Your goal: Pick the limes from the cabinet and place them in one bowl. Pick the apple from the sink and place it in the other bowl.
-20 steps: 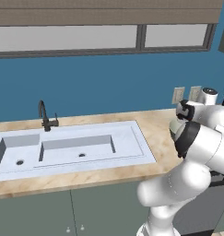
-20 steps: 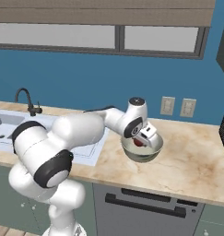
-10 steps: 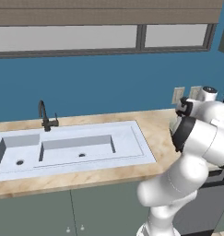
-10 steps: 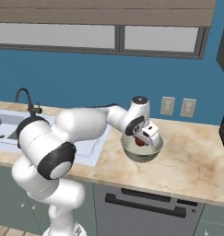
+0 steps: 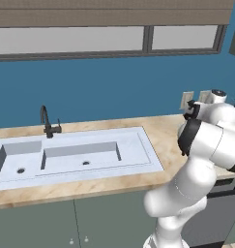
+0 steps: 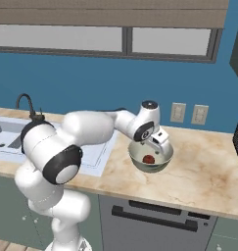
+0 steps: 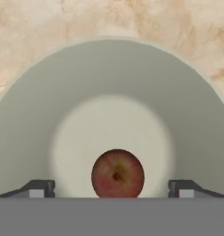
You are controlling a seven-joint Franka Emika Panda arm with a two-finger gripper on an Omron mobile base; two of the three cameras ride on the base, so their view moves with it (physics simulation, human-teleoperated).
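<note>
Resting round red apple (image 7: 117,173), smooth grey bowl (image 7: 35,110)

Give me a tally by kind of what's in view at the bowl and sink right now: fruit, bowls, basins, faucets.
Apples: 1, lying in the bowl
Bowls: 1, grey
Sink basins: 2, one sink
Faucets: 1, black
Limes: 0 seen
Total: 5
The open gripper hangs over the apple.

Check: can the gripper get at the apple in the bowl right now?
Probably yes. The gripper hangs open directly over the grey bowl, fingertips either side of the apple, with nothing between them.
</note>
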